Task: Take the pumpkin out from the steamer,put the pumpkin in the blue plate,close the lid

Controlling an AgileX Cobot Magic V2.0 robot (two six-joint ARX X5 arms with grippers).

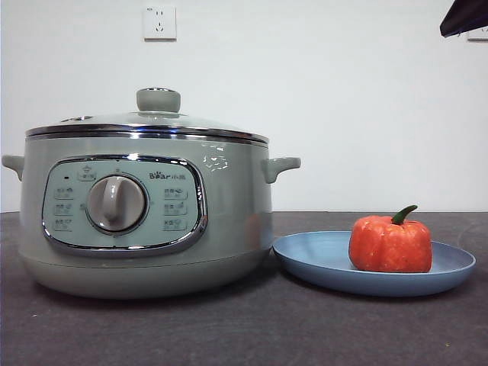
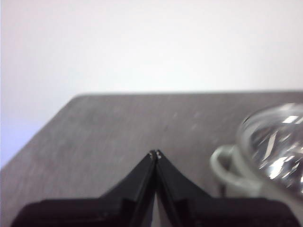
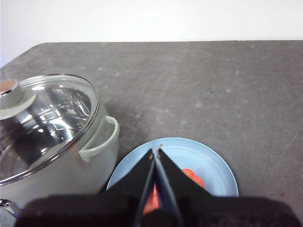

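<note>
The left claw [image 2: 155, 154] has its two black jaws pressed together on nothing, tips meeting at lower centre of the left wrist view above bare grey table [image 2: 118, 123]. At the right edge of that view sit a pale handle and part of the glass lid [image 2: 277, 142]. The right claw [image 3: 156, 150] is likewise closed and empty, its tips meeting at lower centre of the right wrist view, hanging over the blue plate [image 3: 213, 163] with orange showing just past the jaws. In the front view only a black arm tip [image 1: 463, 17] shows, at the upper right corner.

The pumpkin [image 1: 390, 242] rests on the blue plate [image 1: 313, 255] at lower right of the front view, stem tilted toward the upper right. The plate lies just beside the steamer [image 1: 145, 206], which fills the left half. The lid [image 1: 152, 122] sits level on the chrome rim, its knob [image 1: 158, 99] on top.

By this layout the task looks complete: pumpkin plated, lid on.

On handling, as a judgement: the pumpkin looks light and somewhat soft, with a matte skin that should grip well; taking it across its blocky sides would be safer than by the thin stem. The lid is glass, heavier and breakable, with a slick dome; the round knob is the only sensible hold, and it should be lowered flat onto the rim.
</note>
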